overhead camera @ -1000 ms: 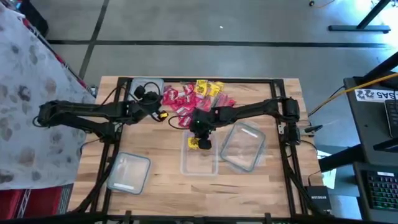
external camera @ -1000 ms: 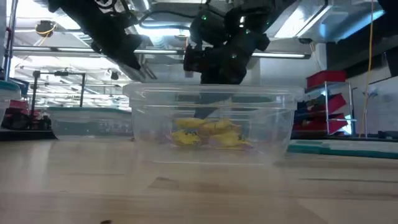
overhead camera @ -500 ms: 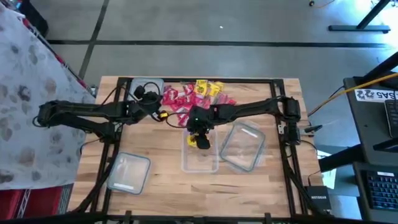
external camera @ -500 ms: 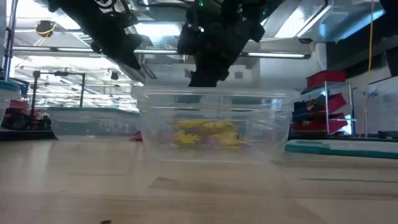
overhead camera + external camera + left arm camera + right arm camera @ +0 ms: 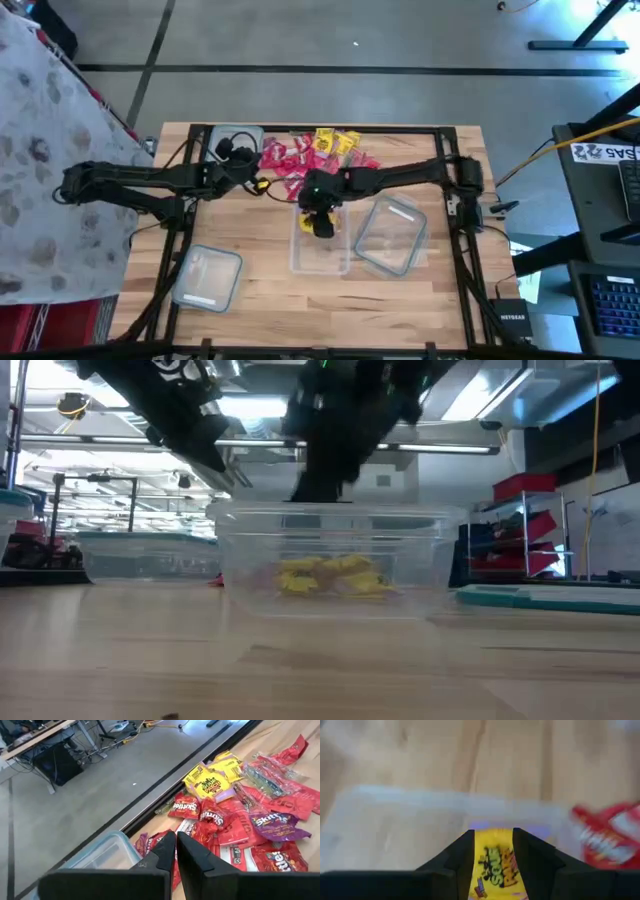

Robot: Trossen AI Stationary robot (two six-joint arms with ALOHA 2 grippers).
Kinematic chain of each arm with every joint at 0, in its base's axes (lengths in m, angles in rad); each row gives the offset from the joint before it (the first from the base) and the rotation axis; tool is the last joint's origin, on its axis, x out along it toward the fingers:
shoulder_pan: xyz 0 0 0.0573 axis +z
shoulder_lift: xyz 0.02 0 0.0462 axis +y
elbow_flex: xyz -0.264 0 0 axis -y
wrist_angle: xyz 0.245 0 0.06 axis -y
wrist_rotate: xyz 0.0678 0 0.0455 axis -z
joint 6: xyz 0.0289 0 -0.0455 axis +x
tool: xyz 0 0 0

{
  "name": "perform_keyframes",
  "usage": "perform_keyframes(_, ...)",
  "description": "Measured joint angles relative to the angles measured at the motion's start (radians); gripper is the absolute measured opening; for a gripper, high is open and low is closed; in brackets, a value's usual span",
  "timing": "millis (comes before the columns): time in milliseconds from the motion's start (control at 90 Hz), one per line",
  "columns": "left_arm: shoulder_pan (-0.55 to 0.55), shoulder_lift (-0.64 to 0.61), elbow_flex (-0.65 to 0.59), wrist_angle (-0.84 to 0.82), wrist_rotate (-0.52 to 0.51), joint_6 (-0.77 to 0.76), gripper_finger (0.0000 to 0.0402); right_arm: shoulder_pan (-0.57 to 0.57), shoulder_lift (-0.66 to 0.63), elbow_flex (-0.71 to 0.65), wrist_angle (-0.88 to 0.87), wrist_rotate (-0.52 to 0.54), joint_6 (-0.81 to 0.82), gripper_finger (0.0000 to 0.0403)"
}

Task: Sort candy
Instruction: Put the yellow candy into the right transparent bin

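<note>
I count four clear tubs on the table (image 5: 250, 235). My right claw (image 5: 492, 851), open and empty above one yellow candy packet (image 5: 493, 865), is over the middle tub's (image 5: 321, 255) far rim, nearer the candy pile (image 5: 315, 155) than a second ago. My left claw (image 5: 176, 851), pressed together, waits beside the pile.

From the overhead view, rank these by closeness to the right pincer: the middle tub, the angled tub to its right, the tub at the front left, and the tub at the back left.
1. Middle tub, directly under the right pincer.
2. Angled tub, just right of it.
3. Back-left tub, at the far edge.
4. Front-left tub, at the near left corner.
The last two are close to call.
</note>
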Motion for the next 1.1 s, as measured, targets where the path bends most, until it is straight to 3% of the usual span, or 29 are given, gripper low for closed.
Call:
perform_keyframes(100,0.000,0.000,0.000,-0.004,0.000,-0.005,0.0000,-0.019,-0.047,0.000,-0.027,0.063,-0.051,0.0119)
perform_keyframes(267,0.000,0.000,0.000,-0.007,0.021,-0.006,0.0000,-0.119,-0.075,0.000,-0.096,0.334,-0.077,0.0119)
perform_keyframes(356,0.000,0.000,0.000,-0.008,0.031,0.003,0.0000,-0.208,-0.057,-0.001,-0.118,0.409,-0.072,0.0123)
perform_keyframes(422,0.000,0.000,0.000,-0.008,0.030,0.004,0.0000,-0.280,-0.044,-0.002,-0.111,0.395,-0.072,0.0132)
perform_keyframes(578,0.000,0.000,0.000,-0.008,0.030,0.011,0.0000,-0.417,0.011,-0.002,-0.019,0.244,-0.123,0.0176)
perform_keyframes(811,0.007,0.000,0.000,-0.002,0.030,0.027,0.0000,-0.465,0.136,-0.002,0.117,0.216,-0.198,0.0235)
perform_keyframes(967,0.016,0.000,0.000,0.003,0.027,0.024,0.0000,-0.461,0.194,-0.002,0.105,0.269,-0.201,0.0229)
perform_keyframes(1100,0.016,0.000,0.000,0.003,0.027,0.011,0.0000,-0.461,0.208,-0.002,0.087,0.306,-0.203,0.0186)
